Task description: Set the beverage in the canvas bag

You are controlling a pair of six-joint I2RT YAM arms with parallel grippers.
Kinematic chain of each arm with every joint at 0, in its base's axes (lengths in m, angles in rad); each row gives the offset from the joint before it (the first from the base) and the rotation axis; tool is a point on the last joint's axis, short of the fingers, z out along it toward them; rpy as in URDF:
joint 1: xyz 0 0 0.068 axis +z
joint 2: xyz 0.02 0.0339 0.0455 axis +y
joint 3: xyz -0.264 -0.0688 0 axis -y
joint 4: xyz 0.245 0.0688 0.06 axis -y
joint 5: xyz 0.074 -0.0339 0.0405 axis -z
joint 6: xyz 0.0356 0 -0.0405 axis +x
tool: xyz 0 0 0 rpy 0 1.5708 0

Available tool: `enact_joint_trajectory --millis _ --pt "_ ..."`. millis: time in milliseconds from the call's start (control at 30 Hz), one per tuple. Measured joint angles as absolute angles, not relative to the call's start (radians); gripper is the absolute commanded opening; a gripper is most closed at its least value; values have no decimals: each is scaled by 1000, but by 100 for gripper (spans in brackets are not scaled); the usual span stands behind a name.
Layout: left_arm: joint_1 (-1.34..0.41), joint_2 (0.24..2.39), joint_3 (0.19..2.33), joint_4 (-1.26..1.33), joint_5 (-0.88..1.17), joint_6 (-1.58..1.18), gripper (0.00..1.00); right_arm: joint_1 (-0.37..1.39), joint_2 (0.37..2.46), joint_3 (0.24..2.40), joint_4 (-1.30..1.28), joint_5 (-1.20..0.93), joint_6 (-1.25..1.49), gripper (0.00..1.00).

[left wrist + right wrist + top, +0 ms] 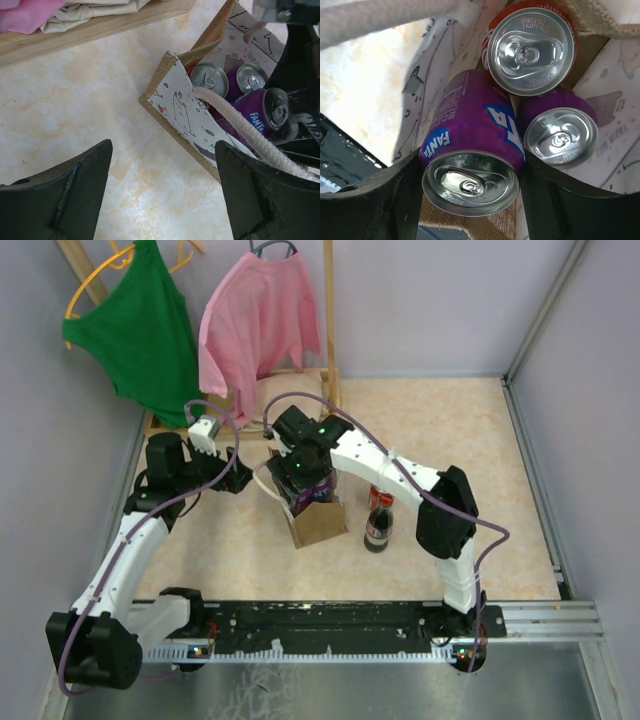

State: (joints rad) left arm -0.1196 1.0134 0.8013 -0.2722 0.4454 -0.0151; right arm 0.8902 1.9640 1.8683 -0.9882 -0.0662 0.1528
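1. purple fanta can point(470, 150) sits in the mouth of the canvas bag point(322, 525). it is tilted, with its silver top toward the right wrist camera and its lower end down among the other cans.
2. the right gripper point(470, 187) pinches that can, with one dark finger pressed against each side just below the rim.
3. inside the bag, a red can point(530, 47) and a second purple can point(562, 135) stand upright side by side, both close against the held can.
4. the bag stands upright on the table point(460, 440) near its middle, between the two arms. its mouth is open and the printed white lining shows.
5. the left gripper point(160, 200) hovers high over the table just beside the bag's left side. its fingers are spread wide with nothing between them.
6. a white rope handle point(235, 125) runs from the bag's near wall out to one finger of the left gripper and lies across it. whether it is hooked there i cannot tell.
7. a dark cola bottle point(378, 530) stands on the table just to the right of the bag, not touching it.
8. at the far edge, a folded cloth point(100, 10) lies on a wooden board point(100, 32). a pink shirt point(260, 330) and a green top point(140, 330) hang above.
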Motion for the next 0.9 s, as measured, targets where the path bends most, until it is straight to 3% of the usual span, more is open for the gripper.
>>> enact_joint_trajectory --millis 567,633,800,900 --pt "-116 1011 788 -269 446 -26 89 897 2049 1914 -1008 -56 130 2" --pt "-116 1011 787 -268 446 -27 89 900 2057 1928 -1015 -53 129 10" --pt "-116 1011 786 -267 446 -27 89 903 2065 1947 -1025 -49 121 42" --pt "-116 1011 784 -264 447 -27 89 905 2065 1947 -1026 -46 118 53"
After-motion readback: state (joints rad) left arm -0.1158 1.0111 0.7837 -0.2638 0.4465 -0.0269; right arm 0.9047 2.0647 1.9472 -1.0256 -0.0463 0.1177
